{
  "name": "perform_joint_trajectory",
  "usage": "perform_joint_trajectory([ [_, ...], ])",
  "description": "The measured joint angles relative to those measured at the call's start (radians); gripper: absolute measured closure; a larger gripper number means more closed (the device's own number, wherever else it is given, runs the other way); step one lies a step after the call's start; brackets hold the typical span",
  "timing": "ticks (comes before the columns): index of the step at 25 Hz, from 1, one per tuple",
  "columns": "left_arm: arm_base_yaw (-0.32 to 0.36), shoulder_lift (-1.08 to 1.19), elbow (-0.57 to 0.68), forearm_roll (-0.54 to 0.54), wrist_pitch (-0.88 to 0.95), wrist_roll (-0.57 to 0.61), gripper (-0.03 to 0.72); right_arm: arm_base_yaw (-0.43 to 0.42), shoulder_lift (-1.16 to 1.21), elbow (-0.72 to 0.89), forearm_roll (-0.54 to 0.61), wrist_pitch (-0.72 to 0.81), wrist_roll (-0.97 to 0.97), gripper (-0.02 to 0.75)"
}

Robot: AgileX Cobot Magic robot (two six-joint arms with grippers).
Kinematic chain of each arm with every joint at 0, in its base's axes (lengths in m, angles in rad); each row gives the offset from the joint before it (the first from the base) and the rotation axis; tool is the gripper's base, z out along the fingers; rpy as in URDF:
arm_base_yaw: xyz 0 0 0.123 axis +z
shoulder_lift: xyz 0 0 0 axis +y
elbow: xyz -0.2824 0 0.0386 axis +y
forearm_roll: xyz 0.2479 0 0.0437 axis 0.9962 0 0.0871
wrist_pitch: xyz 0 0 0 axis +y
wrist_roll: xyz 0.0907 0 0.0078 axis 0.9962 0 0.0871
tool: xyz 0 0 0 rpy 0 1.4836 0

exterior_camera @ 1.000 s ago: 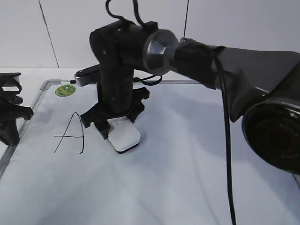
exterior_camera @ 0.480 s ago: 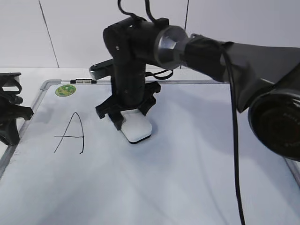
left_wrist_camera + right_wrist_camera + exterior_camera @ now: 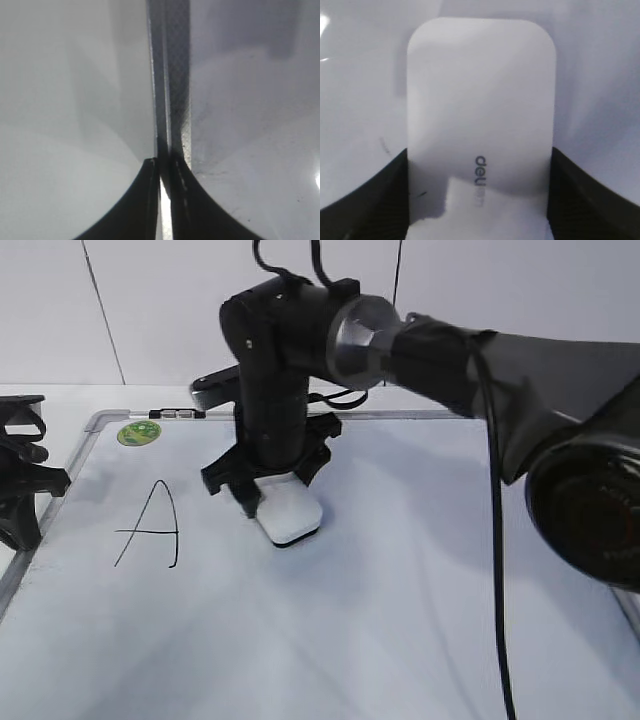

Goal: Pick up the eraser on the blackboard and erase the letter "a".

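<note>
The white eraser (image 3: 291,519) rests with its black base on the blackboard (image 3: 400,600), right of a large capital "A" (image 3: 150,525). My right gripper (image 3: 272,496) is shut on the eraser, one finger on each long side. In the right wrist view the eraser (image 3: 480,90) fills the middle between the fingers (image 3: 480,200), on the board (image 3: 600,75). No small letter "a" shows; only faint ink specks lie left of the eraser. My left gripper (image 3: 22,502) sits at the board's left edge, shut and empty (image 3: 165,175) over the grey frame (image 3: 172,75).
A round green sticker (image 3: 139,432) sits in the board's far left corner. A small black-and-clear clip (image 3: 178,413) lies on the far frame. The right arm reaches across from the right, above the board.
My right gripper slid the eraser to the right and slightly away, off from beside the capital "A", and is still moving. The left gripper has not moved.
</note>
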Motion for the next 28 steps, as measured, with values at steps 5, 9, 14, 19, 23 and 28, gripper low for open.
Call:
perform_joint_trajectory([
  [5,0.000,0.000,0.000,0.000,0.000,0.000,0.667,0.098,0.000,-0.002,0.010,0.000,0.000,0.195],
  [9,0.000,0.000,0.000,0.000,0.000,0.000,0.667,0.105,0.004,-0.002,0.009,0.000,0.000,0.195],
  [14,0.000,0.002,0.000,-0.002,-0.004,0.000,0.667,0.048,0.008,-0.006,0.033,-0.004,0.004,0.195],
  [19,0.000,0.002,0.000,-0.002,-0.006,0.000,0.667,-0.080,0.014,-0.014,0.000,-0.015,0.008,0.195],
  [23,0.000,0.002,0.000,-0.002,-0.006,0.000,0.667,-0.130,0.014,-0.014,-0.001,-0.019,0.013,0.195],
  [28,0.000,0.002,0.000,0.000,-0.004,0.000,0.667,-0.100,0.014,-0.014,0.011,-0.019,0.004,0.195],
])
